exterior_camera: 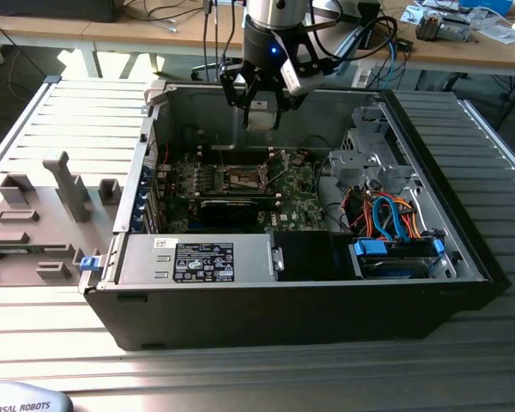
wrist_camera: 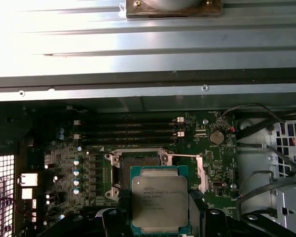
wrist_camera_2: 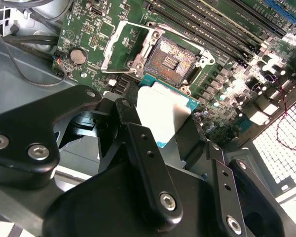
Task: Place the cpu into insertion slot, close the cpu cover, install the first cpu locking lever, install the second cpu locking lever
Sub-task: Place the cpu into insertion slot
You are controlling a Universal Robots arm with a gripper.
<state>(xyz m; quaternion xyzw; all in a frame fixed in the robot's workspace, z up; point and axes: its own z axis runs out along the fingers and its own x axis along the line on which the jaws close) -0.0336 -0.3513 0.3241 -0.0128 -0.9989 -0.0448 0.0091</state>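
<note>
Gripper (exterior_camera: 260, 107) is pinching the cpu (wrist_camera: 159, 200) by its edges, level above the motherboard and just short of the bare insertion slot (wrist_camera_2: 175, 57). The cpu cover (wrist_camera_2: 119, 47) lies flipped open, so seating, cover and both levers are not yet done. Memory slots (wrist_camera: 128, 132) and a coin cell battery (wrist_camera: 216, 137) sit near; neither appears to obstruct the socket.

Faint printed lines run across the top of the cpu (wrist_camera: 160, 200), too fine for me to spell out. On the silver housing (exterior_camera: 254, 251), a black label (exterior_camera: 204, 262) and a white sticker (exterior_camera: 165, 244), print too small. Dark lettering on the grey base (exterior_camera: 21, 400), exterior view's lower left corner.
</note>
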